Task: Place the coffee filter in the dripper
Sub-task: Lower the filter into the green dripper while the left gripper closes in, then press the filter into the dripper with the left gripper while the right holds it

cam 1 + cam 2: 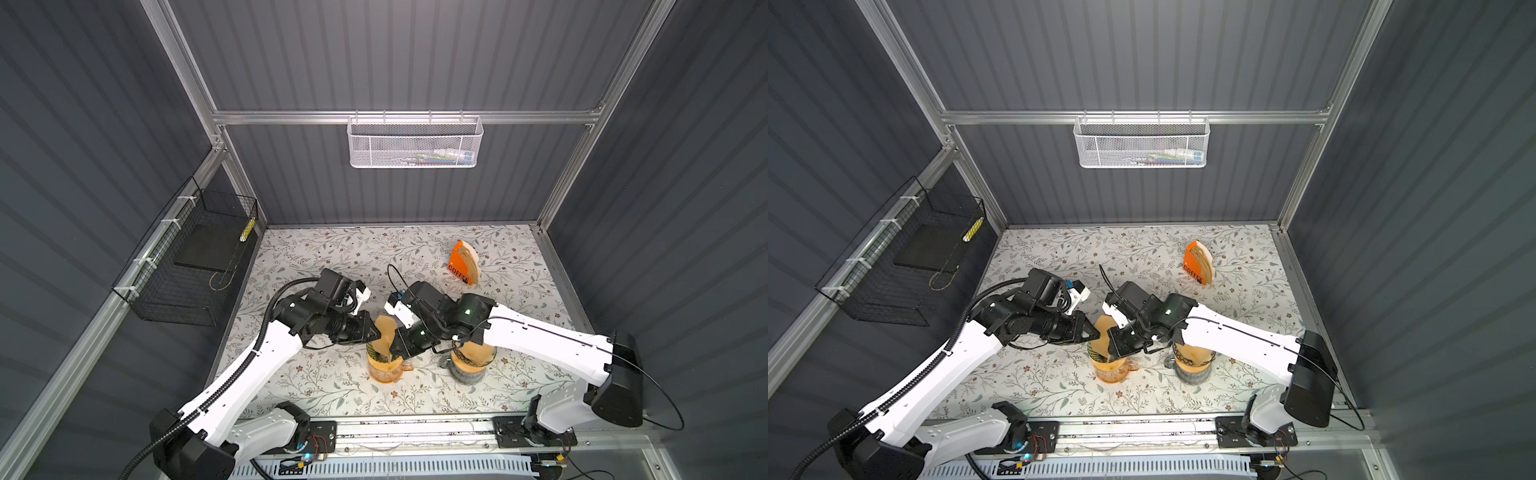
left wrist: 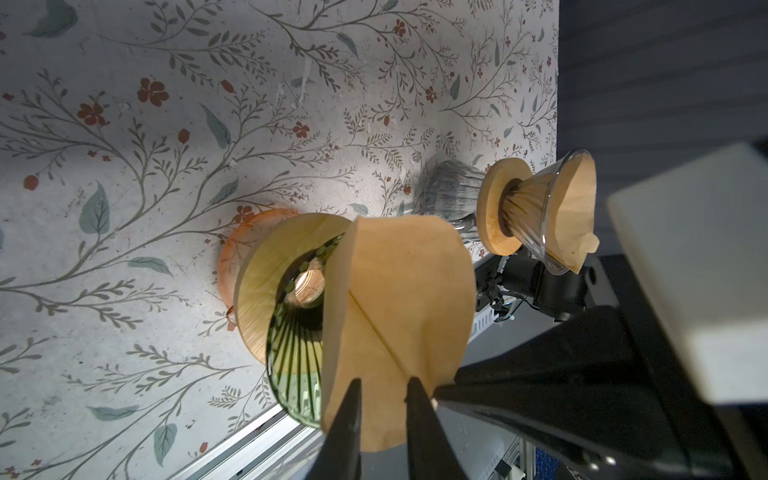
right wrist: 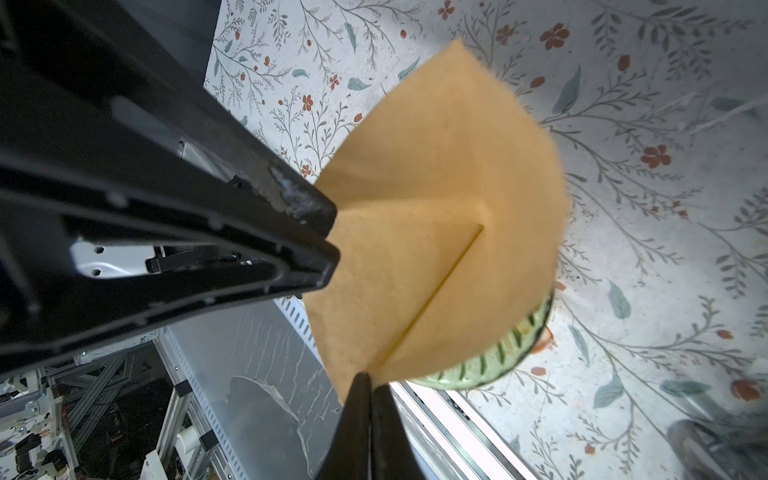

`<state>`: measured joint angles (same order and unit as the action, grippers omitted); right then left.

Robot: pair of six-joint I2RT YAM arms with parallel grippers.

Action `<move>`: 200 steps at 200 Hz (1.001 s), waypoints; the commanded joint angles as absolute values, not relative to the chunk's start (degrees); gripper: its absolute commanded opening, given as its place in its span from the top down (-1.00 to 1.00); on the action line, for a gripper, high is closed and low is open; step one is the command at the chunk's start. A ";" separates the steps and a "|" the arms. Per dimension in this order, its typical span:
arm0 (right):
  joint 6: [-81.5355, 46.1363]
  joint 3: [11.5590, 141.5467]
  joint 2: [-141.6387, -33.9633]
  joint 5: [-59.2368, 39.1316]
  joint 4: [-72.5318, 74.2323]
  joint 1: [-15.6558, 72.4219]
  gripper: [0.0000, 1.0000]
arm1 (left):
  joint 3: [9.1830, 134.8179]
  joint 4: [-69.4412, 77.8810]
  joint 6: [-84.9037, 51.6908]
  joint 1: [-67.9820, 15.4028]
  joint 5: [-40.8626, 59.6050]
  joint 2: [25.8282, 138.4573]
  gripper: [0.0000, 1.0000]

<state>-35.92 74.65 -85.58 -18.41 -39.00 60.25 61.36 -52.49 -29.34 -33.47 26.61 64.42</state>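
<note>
The coffee filter [image 1: 384, 330] [image 2: 399, 291] is a tan paper cone, matt and a little fuzzy along its curved rim, with one straight seam running down its side. It stands upright at the near middle of the table [image 1: 332, 257], its lower part at the mouth of the dripper [image 2: 295, 365] and its rounded top well above the rim; how deep it reaches inside I cannot tell. The dripper is green glass with dark ribs and a pale wooden collar, and it sits on an orange cup [image 1: 384, 374]. The right gripper [image 3: 368, 376] comes in from the right with its jaws pressed together on the filter's edge beside the seam. The left gripper [image 2: 384, 380] meets the filter's left side with its jaws a narrow gap apart and paper showing between them; whether its pads touch the paper is unclear. Just right of the cup, under the right arm, a second dripper [image 2: 536, 216] of clear glass, lined with its own tan filter, rests on a grey ribbed vessel [image 2: 449, 191]. Toward the far right an orange holder [image 1: 459, 266] stands with "COFFEE" in dark capitals on its side and a stack of filters inside
</note>
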 commanded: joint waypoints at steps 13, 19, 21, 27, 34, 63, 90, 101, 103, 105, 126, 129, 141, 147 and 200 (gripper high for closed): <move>-35.96 73.80 -83.11 -16.93 -38.77 59.85 0.58 | 60.62 -50.63 -29.88 -33.75 26.19 64.34 0.59; -35.95 73.80 -82.91 -16.80 -38.79 59.83 0.55 | 60.64 -50.63 -29.97 -33.75 26.00 64.44 0.60; -35.97 73.82 -82.82 -16.79 -38.77 59.85 0.55 | 60.64 -50.63 -29.97 -33.75 25.94 64.47 0.60; -35.95 73.76 -82.56 -16.76 -38.91 59.78 0.55 | 60.57 -50.63 -29.97 -33.75 25.76 64.51 0.60; -35.97 73.74 -82.16 -16.59 -39.02 59.79 0.55 | 60.69 -50.71 -29.97 -33.75 25.66 64.60 0.60; -35.45 74.75 -80.34 -15.35 -40.51 59.77 0.55 | 61.17 -50.71 -30.32 -33.83 24.86 64.35 0.61; -34.81 75.65 -79.37 -14.44 -41.06 59.59 0.50 | 61.51 -50.71 -30.49 -33.82 24.17 64.00 0.61; -34.42 76.00 -79.45 -14.38 -40.92 59.38 0.49 | 61.47 -50.78 -30.67 -33.82 24.17 63.95 0.61; -34.33 76.02 -79.50 -14.36 -40.88 59.36 0.48 | 61.49 -50.80 -30.72 -33.83 24.10 63.98 0.62; -34.29 76.02 -79.53 -14.42 -40.87 59.33 0.49 | 61.45 -50.80 -30.75 -33.81 24.04 63.98 0.62; -33.69 75.89 -80.06 -14.98 -39.86 58.68 0.57 | 61.65 -50.87 -30.85 -33.80 23.48 63.35 0.62; -33.60 75.89 -80.21 -14.95 -39.74 58.56 0.59 | 61.63 -50.83 -30.85 -33.77 23.44 63.36 0.62; -33.27 75.74 -80.55 -15.28 -38.99 57.95 0.64 | 61.67 -50.71 -30.94 -33.80 23.60 63.31 0.63; -33.22 75.63 -80.75 -15.38 -38.45 57.63 0.66 | 61.65 -50.58 -31.01 -33.79 23.72 63.44 0.62; -32.36 76.51 -83.41 -17.62 -36.68 56.86 0.74 | 62.05 -50.89 -31.08 -33.84 23.91 63.53 0.63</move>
<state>-33.76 74.81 -81.97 -16.14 -37.58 56.86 60.95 -50.46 -30.63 -33.45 23.99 64.25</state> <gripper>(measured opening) 0.131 0.186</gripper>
